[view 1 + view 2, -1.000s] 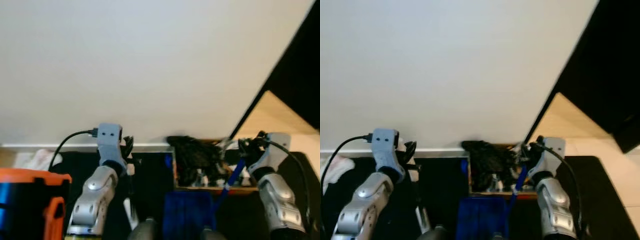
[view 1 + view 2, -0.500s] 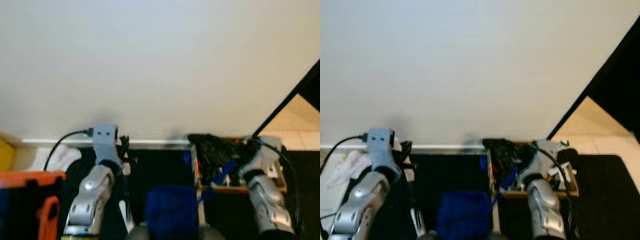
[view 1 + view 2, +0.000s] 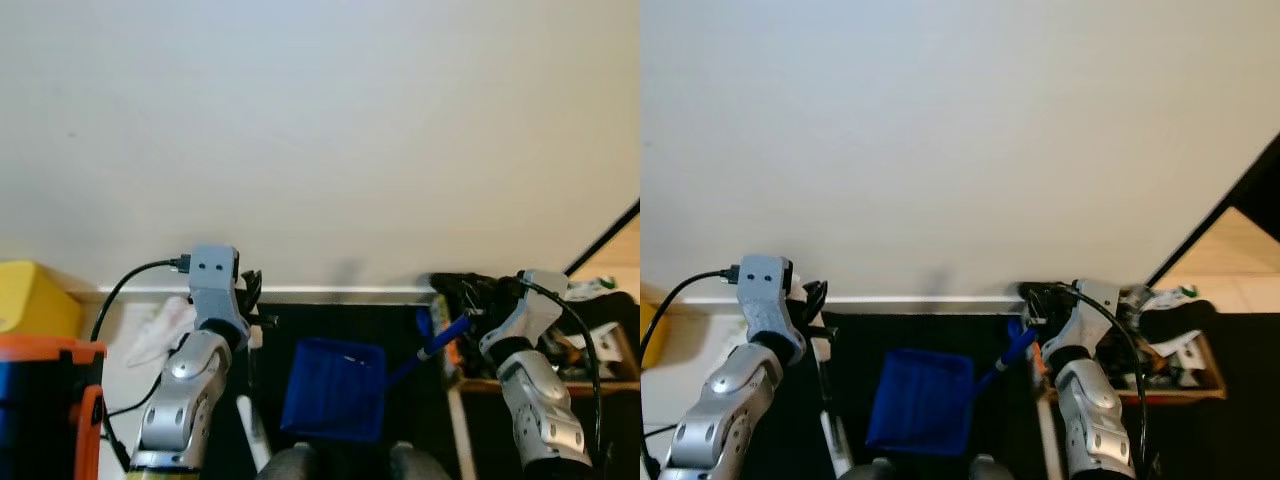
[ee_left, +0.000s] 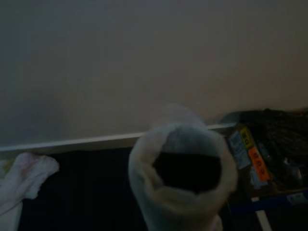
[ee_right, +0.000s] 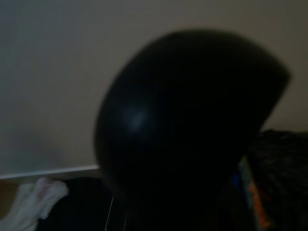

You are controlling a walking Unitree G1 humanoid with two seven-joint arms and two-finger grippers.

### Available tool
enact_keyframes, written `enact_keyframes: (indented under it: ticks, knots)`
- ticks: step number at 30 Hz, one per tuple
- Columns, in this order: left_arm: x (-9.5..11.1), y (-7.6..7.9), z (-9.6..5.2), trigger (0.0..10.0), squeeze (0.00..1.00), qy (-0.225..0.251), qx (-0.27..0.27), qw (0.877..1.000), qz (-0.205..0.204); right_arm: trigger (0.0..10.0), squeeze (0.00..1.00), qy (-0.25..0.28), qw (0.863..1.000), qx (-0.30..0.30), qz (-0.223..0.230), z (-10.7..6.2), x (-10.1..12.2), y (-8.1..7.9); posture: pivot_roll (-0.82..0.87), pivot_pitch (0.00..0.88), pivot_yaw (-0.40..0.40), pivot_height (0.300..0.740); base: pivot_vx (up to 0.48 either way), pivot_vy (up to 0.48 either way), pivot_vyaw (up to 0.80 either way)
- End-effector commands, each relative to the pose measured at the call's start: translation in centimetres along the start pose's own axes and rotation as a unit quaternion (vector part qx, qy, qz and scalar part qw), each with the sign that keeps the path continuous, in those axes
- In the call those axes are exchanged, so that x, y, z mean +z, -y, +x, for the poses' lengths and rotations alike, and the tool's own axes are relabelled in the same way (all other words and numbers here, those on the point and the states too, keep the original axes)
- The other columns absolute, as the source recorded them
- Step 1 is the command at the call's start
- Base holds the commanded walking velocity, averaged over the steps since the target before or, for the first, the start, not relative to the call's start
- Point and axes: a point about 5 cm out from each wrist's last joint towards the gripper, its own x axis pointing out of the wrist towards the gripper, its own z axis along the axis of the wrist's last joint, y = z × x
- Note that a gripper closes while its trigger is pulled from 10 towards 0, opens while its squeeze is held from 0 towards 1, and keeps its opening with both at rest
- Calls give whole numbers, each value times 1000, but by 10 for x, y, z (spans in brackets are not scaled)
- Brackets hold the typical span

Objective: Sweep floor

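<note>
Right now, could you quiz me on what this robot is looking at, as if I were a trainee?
1. True or false: the blue dustpan lies between the two arms, below the white wall.
2. Which gripper holds the dustpan's blue handle? A. left gripper B. right gripper C. neither
3. Fill in: the crumpled white cloth lies on the robot's ____ side, near the baseboard.

Key:
1. True.
2. B, as far as the head views show; the fingers are hard to make out.
3. Left.
</note>
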Motion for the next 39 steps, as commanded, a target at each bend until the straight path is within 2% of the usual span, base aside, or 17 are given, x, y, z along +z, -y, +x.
enact_keyframes:
  ticks: [1, 39]
  knots:
    - [1, -3, -1, 10000, 0, 3, 6, 1000, 10, 10000, 0, 10, 1000, 1, 13, 1, 3, -1, 112, 105, 23, 740, 0, 382, 0]
    - [1, -3, -2, 10000, 0, 4, 3, 1000, 10, 10000, 0, 8, 1000, 4, 13, 2, 2, -1, 115, 104, 22, 740, 0, 380, 0]
